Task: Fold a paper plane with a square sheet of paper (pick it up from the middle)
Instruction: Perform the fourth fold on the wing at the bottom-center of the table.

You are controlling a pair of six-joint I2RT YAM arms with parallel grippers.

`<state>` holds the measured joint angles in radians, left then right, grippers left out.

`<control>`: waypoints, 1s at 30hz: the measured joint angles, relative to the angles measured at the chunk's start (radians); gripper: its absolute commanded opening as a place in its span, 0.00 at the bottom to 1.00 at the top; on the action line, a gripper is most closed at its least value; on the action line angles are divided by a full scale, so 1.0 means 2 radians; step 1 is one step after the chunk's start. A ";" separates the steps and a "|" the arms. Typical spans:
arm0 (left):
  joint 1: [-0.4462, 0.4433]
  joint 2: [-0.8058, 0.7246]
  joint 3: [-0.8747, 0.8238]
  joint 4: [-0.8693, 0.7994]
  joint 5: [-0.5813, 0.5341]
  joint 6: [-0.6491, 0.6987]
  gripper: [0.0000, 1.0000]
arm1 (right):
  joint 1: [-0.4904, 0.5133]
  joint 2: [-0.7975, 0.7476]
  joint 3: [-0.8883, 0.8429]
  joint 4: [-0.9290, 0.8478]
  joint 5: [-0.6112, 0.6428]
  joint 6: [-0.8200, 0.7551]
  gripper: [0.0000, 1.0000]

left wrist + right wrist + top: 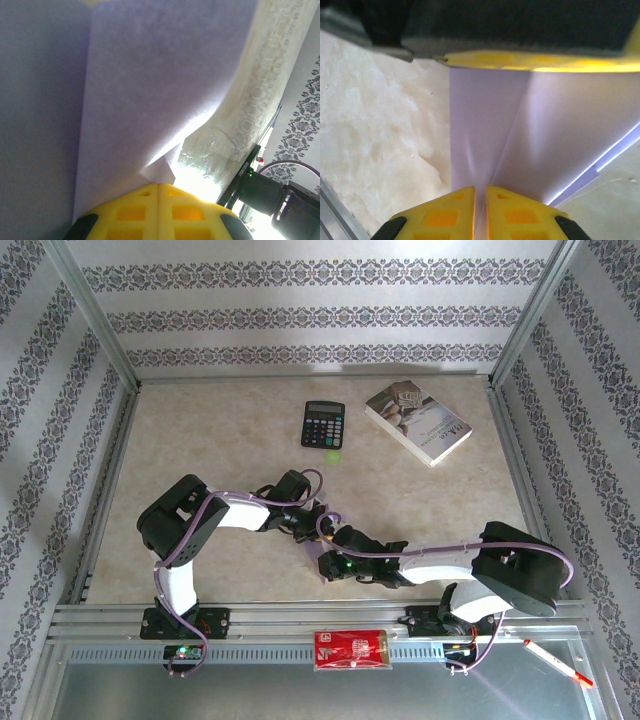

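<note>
Sheet is folded and held between both grippers, low over the table, near the front and between the arms.

Left gripper: fingers pressed together, pinching the sheet.

Right gripper: fingers almost together, with the fold line caught in the slit between them.

My read: this is a creasing step. I'd keep the tension even, run the right pinch slowly along the fold, and avoid any wrist twist. Paper this thin would likely skew or tear.

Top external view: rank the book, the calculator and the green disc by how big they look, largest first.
1. white-covered book
2. calculator
3. green disc, by far the smallest
All three lie close together at the far end, so nearness hardly skews this.
</note>
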<state>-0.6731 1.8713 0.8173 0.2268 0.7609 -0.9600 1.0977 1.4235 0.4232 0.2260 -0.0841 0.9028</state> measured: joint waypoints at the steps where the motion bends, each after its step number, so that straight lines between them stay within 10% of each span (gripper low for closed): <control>1: 0.000 0.000 0.000 0.000 0.001 0.000 0.03 | 0.002 0.000 0.000 0.000 0.000 0.001 0.13; 30: 0.000 0.000 -0.006 0.010 0.004 0.006 0.00 | 0.005 -0.039 0.026 -0.074 -0.060 -0.024 0.12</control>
<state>-0.6731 1.8721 0.8043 0.2478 0.7689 -0.9478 1.1076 1.3445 0.4759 0.0784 -0.2047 0.8555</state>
